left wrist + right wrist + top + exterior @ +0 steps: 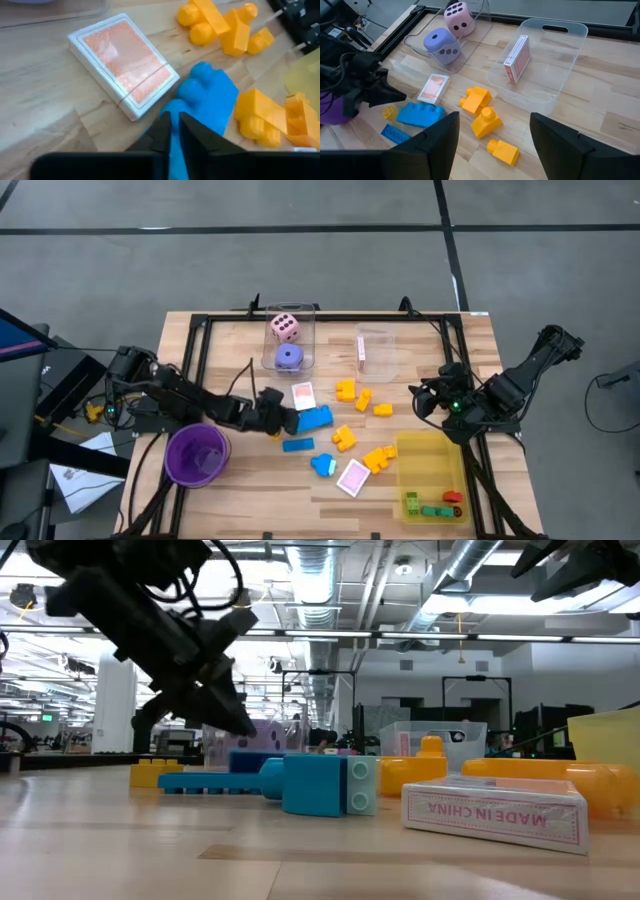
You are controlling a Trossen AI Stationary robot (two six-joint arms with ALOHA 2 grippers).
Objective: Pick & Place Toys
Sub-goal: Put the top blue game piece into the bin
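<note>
We've got the left gripper (292, 421) nearly shut just above the big blue plastic block (316, 418), centre of the high view. Best lift straight up, clear of the pink-backed card deck (303, 395). The right gripper (432, 400) waits open, right of centre.

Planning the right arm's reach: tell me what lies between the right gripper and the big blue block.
In the high view, yellow blocks lie on the table between the right gripper and the big blue block; the right wrist view shows three of them.

Dark jointed arms, black cables, seemingly a green light.
</note>
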